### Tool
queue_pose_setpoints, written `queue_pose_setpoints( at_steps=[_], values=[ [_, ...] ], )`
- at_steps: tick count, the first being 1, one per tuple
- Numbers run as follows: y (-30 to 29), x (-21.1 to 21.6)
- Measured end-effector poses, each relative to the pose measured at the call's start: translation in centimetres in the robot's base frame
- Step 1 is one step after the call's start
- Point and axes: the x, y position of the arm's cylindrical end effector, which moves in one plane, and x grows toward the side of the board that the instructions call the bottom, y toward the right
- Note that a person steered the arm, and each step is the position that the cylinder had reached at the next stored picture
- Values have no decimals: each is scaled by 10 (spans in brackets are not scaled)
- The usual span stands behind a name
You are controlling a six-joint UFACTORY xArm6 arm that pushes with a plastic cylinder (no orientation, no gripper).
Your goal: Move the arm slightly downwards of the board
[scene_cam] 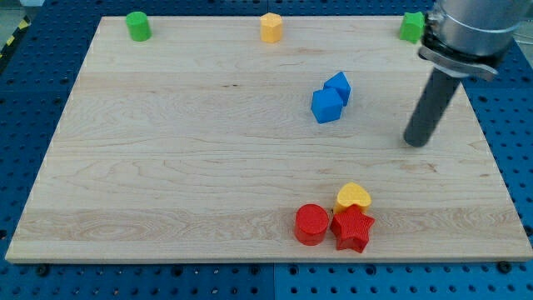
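The dark rod comes down from the view's top right, and my tip (415, 142) rests on the wooden board (183, 150) at the right side. It touches no block. Two blue blocks (331, 98) sit together to the tip's left, about a hundred pixels away. A red cylinder (311, 223), a red star (353, 228) and a yellow heart (353, 197) cluster near the bottom edge, below and left of the tip.
A green cylinder (137, 26) stands at the board's top left. A yellow hexagonal block (271, 27) stands at the top middle. A green block (410, 27) sits at the top right, beside the arm's body. Blue pegboard surrounds the board.
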Motion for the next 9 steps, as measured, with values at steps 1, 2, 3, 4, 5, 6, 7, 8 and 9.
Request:
queue_pose_setpoints(
  at_steps=[1,2,3,4,5,6,7,8,9],
  values=[
    [19,30],
    [18,59],
    [16,84],
    [16,89],
    [16,93],
    [16,94],
    [16,94],
    [16,102],
    [15,120]
  ],
)
